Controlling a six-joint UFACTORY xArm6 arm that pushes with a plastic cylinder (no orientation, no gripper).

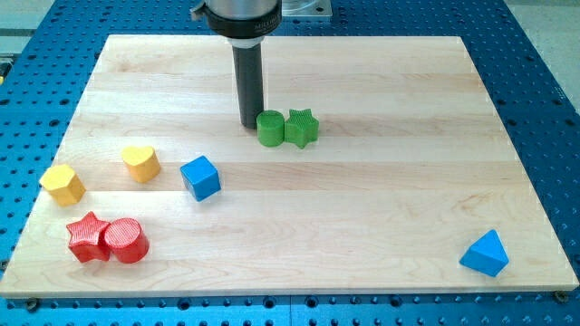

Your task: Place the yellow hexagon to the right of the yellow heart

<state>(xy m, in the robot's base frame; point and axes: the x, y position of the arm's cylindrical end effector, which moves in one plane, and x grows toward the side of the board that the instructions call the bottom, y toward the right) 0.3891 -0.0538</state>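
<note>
The yellow hexagon (62,184) lies near the board's left edge. The yellow heart (141,163) lies to its right and slightly higher in the view, a small gap between them. My tip (250,124) rests on the board near the top middle, just left of the green cylinder (270,129), far to the right of both yellow blocks.
A green star (301,128) touches the green cylinder's right side. A blue cube (200,177) lies right of the heart. A red star (89,238) and red cylinder (125,241) touch at bottom left. A blue triangular block (485,253) sits at bottom right on the wooden board (362,208).
</note>
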